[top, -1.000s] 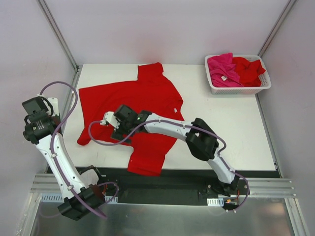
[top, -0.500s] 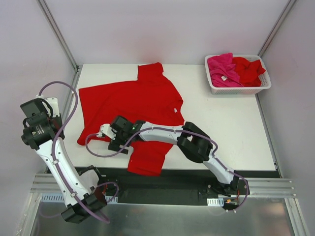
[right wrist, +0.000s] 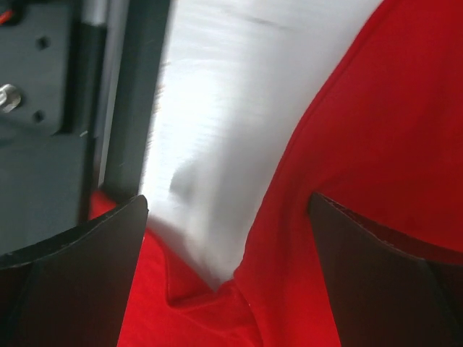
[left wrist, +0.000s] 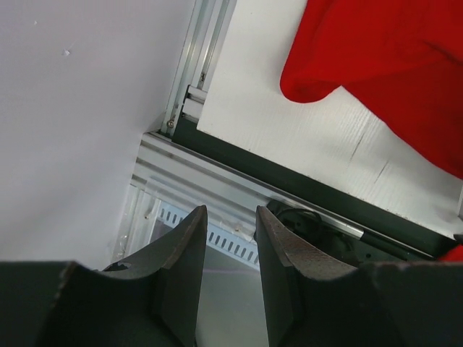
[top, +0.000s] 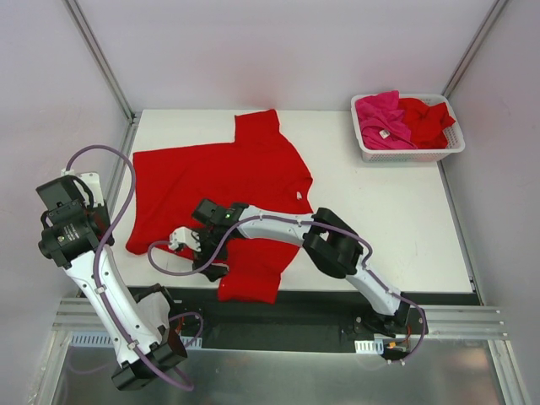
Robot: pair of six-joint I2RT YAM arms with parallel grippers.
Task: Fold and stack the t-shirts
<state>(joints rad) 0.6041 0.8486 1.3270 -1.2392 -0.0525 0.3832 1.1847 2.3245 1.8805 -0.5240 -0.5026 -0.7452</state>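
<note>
A red t-shirt (top: 245, 169) lies spread over the left and middle of the white table (top: 388, 228), one sleeve reaching the far edge and the other lying flat just over the near edge. The right gripper (top: 196, 253) reaches across to the left near part of this shirt, low over the cloth's edge; its wrist view shows the fingers (right wrist: 79, 267) set wide apart, with the red hem and a strip of bare table between them and nothing clasped. The left gripper (left wrist: 230, 213) hangs off the left near corner of the table, over the metal frame rail (left wrist: 217, 195); its fingers stand a narrow gap apart and hold nothing, with a rounded corner of the red shirt visible further right. At the far right corner sits a white basket (top: 405, 155) holding a crumpled magenta-pink t-shirt (top: 380, 118) on its left and another red t-shirt (top: 426, 120) on its right.
</note>
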